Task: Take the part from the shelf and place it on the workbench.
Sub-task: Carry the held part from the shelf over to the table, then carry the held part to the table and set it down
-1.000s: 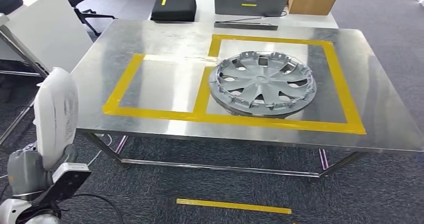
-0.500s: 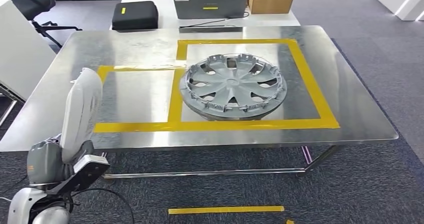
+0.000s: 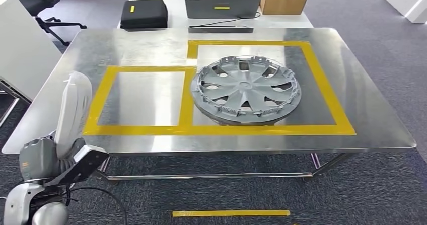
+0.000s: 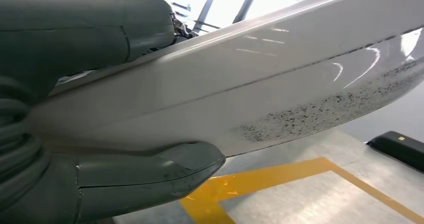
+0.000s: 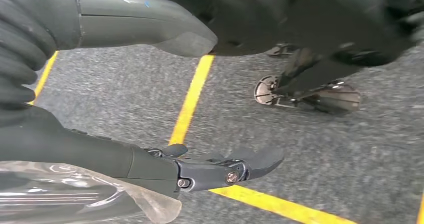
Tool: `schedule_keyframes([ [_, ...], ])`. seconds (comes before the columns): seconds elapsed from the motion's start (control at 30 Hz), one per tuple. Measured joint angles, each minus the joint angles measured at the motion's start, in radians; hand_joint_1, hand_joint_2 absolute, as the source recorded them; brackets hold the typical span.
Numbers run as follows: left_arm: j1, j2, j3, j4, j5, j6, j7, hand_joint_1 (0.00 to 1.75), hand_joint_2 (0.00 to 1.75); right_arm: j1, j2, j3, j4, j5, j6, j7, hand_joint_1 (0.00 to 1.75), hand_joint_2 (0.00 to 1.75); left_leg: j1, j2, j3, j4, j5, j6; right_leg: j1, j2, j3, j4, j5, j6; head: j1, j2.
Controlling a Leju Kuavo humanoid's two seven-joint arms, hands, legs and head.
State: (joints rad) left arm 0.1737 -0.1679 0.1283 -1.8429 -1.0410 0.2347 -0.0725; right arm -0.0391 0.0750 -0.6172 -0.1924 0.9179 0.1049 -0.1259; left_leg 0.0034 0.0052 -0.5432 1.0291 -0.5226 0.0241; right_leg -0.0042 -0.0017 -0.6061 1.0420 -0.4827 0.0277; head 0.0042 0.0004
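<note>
Whole view shifted rightward; white part (image 3: 72, 111) still in left hand (image 3: 38, 158).

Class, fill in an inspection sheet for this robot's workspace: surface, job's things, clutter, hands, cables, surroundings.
Surface: steel workbench marked with two yellow tape frames.
Job's things: white part held upright at the bench's near left corner; grey hubcap lying in the larger frame.
Clutter: nothing seen.
Hands: left hand grips the white part; right hand open, above the floor.
Cables: black cable by the left arm.
Surroundings: laptop, black case, cardboard box behind; grey carpet.
</note>
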Motion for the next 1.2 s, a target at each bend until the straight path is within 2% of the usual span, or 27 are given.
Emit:
schedule_keyframes([
  [0.07, -0.004, 0.0, 0.005, 0.001, 0.0, 0.0, 0.001, 1.75, 1.75, -0.001, 0.0, 0.0, 0.0, 0.001, 0.0, -0.001, 0.0, 1.75, -0.001, 0.001, 0.002, -0.003, -0.002, -0.011, 0.005, 0.0, 0.013, -0.02, -0.005, -0.006, -0.001, 0.0],
  [0.13, -0.006, 0.0, 0.009, 0.001, -0.001, 0.0, 0.002, 1.75, 1.75, 0.0, 0.002, 0.0, 0.0, 0.002, 0.0, -0.001, 0.0, 1.75, 0.0, 0.001, 0.007, -0.003, -0.008, -0.022, 0.0, 0.002, 0.022, -0.031, -0.003, -0.015, -0.003, 0.0],
  [0.17, -0.008, 0.0, 0.012, 0.001, -0.001, 0.0, 0.003, 1.75, 1.75, 0.001, 0.003, -0.001, 0.0, 0.002, 0.0, -0.001, 0.0, 1.75, 0.0, 0.0, 0.001, 0.017, -0.021, -0.028, -0.003, 0.002, 0.03, -0.038, -0.003, -0.02, -0.005, 0.0],
  [0.2, -0.01, 0.0, 0.015, 0.001, -0.004, 0.0, 0.005, 1.75, 1.75, 0.0, 0.004, -0.002, 0.0, 0.003, 0.0, -0.002, 0.0, 1.75, 0.0, -0.001, -0.016, 0.058, -0.043, -0.033, -0.007, 0.001, 0.038, -0.044, -0.004, -0.025, -0.007, 0.0],
  [0.27, -0.014, 0.0, 0.027, 0.003, -0.009, 0.001, 0.012, 1.75, 1.75, -0.002, 0.004, -0.003, 0.0, 0.006, 0.002, -0.004, 0.0, 1.75, 0.005, -0.002, -0.084, 0.189, -0.096, -0.041, -0.007, 0.002, 0.048, -0.046, -0.01, -0.033, -0.01, 0.0],
  [0.3, -0.015, 0.0, 0.035, 0.006, -0.01, 0.001, 0.016, 1.75, 1.75, -0.003, 0.004, -0.004, 0.0, 0.009, 0.004, -0.004, 0.0, 1.75, 0.006, -0.002, -0.117, 0.245, -0.11, -0.044, -0.007, 0.004, 0.051, -0.046, -0.014, -0.035, -0.01, 0.0],
  [0.33, -0.017, 0.0, 0.046, 0.009, -0.01, 0.0, 0.02, 1.75, 1.75, -0.003, 0.004, -0.004, 0.0, 0.012, 0.006, -0.003, 0.0, 1.75, 0.008, -0.002, -0.138, 0.271, -0.105, -0.046, -0.006, 0.007, 0.055, -0.046, -0.018, -0.035, -0.01, 0.0],
  [0.37, -0.02, 0.0, 0.06, 0.013, -0.01, -0.003, 0.022, 1.75, 1.75, -0.002, 0.004, -0.004, 0.0, 0.016, 0.007, -0.002, 0.0, 1.75, 0.008, -0.002, -0.139, 0.255, -0.077, -0.047, -0.007, 0.009, 0.062, -0.046, -0.022, -0.033, -0.01, 0.0],
  [0.43, -0.027, 0.0, 0.087, 0.019, -0.011, -0.011, 0.023, 1.75, 1.75, 0.0, 0.005, -0.005, -0.001, 0.021, 0.011, -0.001, 0.0, 1.75, 0.01, -0.002, -0.095, 0.134, 0.01, -0.044, -0.007, 0.014, 0.076, -0.046, -0.032, -0.027, -0.01, 0.0],
  [0.47, -0.031, 0.0, 0.098, 0.022, -0.012, -0.016, 0.023, 1.75, 1.75, 0.0, 0.005, -0.006, -0.001, 0.022, 0.013, -0.002, 0.0, 1.75, 0.008, -0.002, -0.068, 0.07, 0.04, -0.042, -0.005, 0.015, 0.081, -0.045, -0.038, -0.023, -0.01, 0.0],
  [0.5, -0.035, 0.0, 0.107, 0.025, -0.013, -0.02, 0.023, 1.75, 1.75, -0.001, 0.006, -0.007, -0.001, 0.022, 0.013, -0.005, 0.0, 1.75, 0.007, -0.002, -0.05, 0.027, 0.052, -0.038, -0.004, 0.016, 0.083, -0.045, -0.042, -0.018, -0.01, 0.0],
  [0.53, -0.038, 0.0, 0.116, 0.028, -0.016, -0.024, 0.023, 1.75, 1.75, -0.003, 0.006, -0.01, -0.001, 0.022, 0.014, -0.009, 0.0, 1.75, 0.005, -0.002, -0.042, 0.006, 0.051, -0.033, -0.002, 0.016, 0.083, -0.045, -0.045, -0.012, -0.009, 0.0],
  [0.63, -0.043, -0.001, 0.138, 0.033, -0.028, -0.032, 0.024, 1.75, 1.75, -0.006, 0.007, -0.017, -0.001, 0.02, 0.014, -0.017, 0.0, 1.75, 0.005, -0.003, -0.037, -0.008, 0.042, -0.018, -0.003, 0.015, 0.082, -0.045, -0.053, 0.004, -0.006, 0.0],
  [0.67, -0.045, -0.001, 0.144, 0.033, -0.032, -0.035, 0.025, 1.75, 1.75, -0.007, 0.007, -0.021, -0.001, 0.018, 0.014, -0.02, 0.0, 1.75, 0.007, -0.002, -0.034, -0.012, 0.042, -0.012, -0.004, 0.013, 0.074, -0.028, -0.063, 0.009, -0.004, 0.0],
  [0.7, -0.048, -0.001, 0.149, 0.033, -0.037, -0.037, 0.025, 1.75, 1.75, -0.008, 0.007, -0.025, -0.001, 0.016, 0.014, -0.021, 0.0, 1.75, 0.009, -0.002, -0.03, -0.015, 0.041, -0.006, -0.005, 0.012, 0.054, 0.009, -0.082, 0.013, -0.001, 0.0],
  [0.73, -0.05, -0.001, 0.153, 0.034, -0.041, -0.04, 0.026, 1.75, 1.75, -0.008, 0.007, -0.029, -0.002, 0.013, 0.014, -0.022, 0.0, 1.75, 0.009, -0.001, -0.027, -0.017, 0.039, -0.002, -0.006, 0.011, 0.018, 0.071, -0.108, 0.017, 0.002, 0.0],
  [0.8, -0.053, -0.002, 0.16, 0.037, -0.045, -0.043, 0.027, 1.75, 1.75, -0.008, 0.007, -0.035, -0.002, 0.01, 0.015, -0.022, 0.0, 1.75, 0.009, 0.0, -0.022, -0.016, 0.033, 0.003, -0.007, 0.01, -0.07, 0.216, -0.152, 0.021, 0.005, 0.0],
  [0.83, -0.053, -0.002, 0.162, 0.04, -0.045, -0.044, 0.027, 1.75, 1.75, -0.007, 0.007, -0.037, -0.001, 0.01, 0.016, -0.022, 0.0, 1.75, 0.009, 0.0, -0.018, -0.016, 0.028, 0.004, -0.007, 0.01, -0.103, 0.258, -0.152, 0.022, 0.005, 0.0],
  [0.87, -0.053, -0.002, 0.164, 0.042, -0.045, -0.044, 0.028, 1.75, 1.75, -0.006, 0.007, -0.04, -0.001, 0.009, 0.016, -0.022, 0.0, 1.75, 0.009, -0.001, -0.011, -0.016, 0.023, 0.004, -0.007, 0.009, -0.115, 0.257, -0.129, 0.022, 0.005, 0.0],
  [0.9, -0.053, -0.003, 0.167, 0.044, -0.046, -0.045, 0.029, 1.75, 1.75, -0.005, 0.007, -0.043, -0.001, 0.009, 0.016, -0.022, 0.0, 1.75, 0.009, -0.001, -0.002, -0.016, 0.017, 0.003, -0.007, 0.009, -0.105, 0.214, -0.087, 0.02, 0.005, 0.0],
  [0.93, -0.054, -0.003, 0.169, 0.046, -0.048, -0.046, 0.031, 1.75, 1.75, -0.005, 0.007, -0.045, -0.002, 0.009, 0.016, -0.021, 0.0, 1.75, 0.009, -0.001, 0.008, -0.016, 0.009, 0.0, -0.007, 0.006, -0.079, 0.141, -0.038, 0.018, 0.006, 0.0],
  [0.97, -0.056, -0.003, 0.171, 0.048, -0.05, -0.046, 0.033, 1.75, 1.75, -0.005, 0.007, -0.047, -0.002, 0.009, 0.016, -0.02, 0.0, 1.75, 0.007, -0.002, 0.017, -0.016, 0.001, -0.005, -0.006, 0.004, -0.05, 0.074, -0.004, 0.014, 0.006, 0.0],
  [1.0, -0.06, -0.003, 0.174, 0.051, -0.052, -0.048, 0.035, 1.75, 1.75, -0.006, 0.007, -0.049, -0.002, 0.01, 0.016, -0.018, 0.0, 1.75, 0.006, -0.002, 0.022, -0.015, -0.005, -0.01, -0.004, 0.002, -0.025, 0.02, 0.015, 0.009, 0.006, 0.0],
  [1.03, -0.064, -0.002, 0.177, 0.054, -0.055, -0.049, 0.038, 1.75, 1.75, -0.008, 0.007, -0.05, -0.002, 0.011, 0.016, -0.016, 0.0, 1.75, 0.004, -0.002, 0.024, -0.014, -0.009, -0.015, -0.002, 0.001, -0.01, -0.01, 0.018, 0.005, 0.005, 0.0],
  [1.13, -0.08, 0.0, 0.183, 0.062, -0.062, -0.058, 0.04, 1.75, 1.75, -0.008, 0.007, -0.053, -0.002, 0.021, 0.017, -0.012, 0.0, 1.75, 0.004, -0.002, 0.028, -0.017, -0.016, -0.028, -0.001, 0.003, 0.002, -0.022, 0.006, -0.01, 0.002, 0.0],
  [1.2, -0.093, 0.004, 0.187, 0.069, -0.063, -0.069, 0.043, 1.75, 1.75, -0.008, 0.008, -0.053, -0.002, 0.032, 0.017, -0.012, 0.0, 1.75, 0.006, -0.002, 0.014, 0.025, -0.042, -0.038, -0.005, 0.003, 0.014, -0.027, 0.001, -0.023, -0.002, 0.0],
])
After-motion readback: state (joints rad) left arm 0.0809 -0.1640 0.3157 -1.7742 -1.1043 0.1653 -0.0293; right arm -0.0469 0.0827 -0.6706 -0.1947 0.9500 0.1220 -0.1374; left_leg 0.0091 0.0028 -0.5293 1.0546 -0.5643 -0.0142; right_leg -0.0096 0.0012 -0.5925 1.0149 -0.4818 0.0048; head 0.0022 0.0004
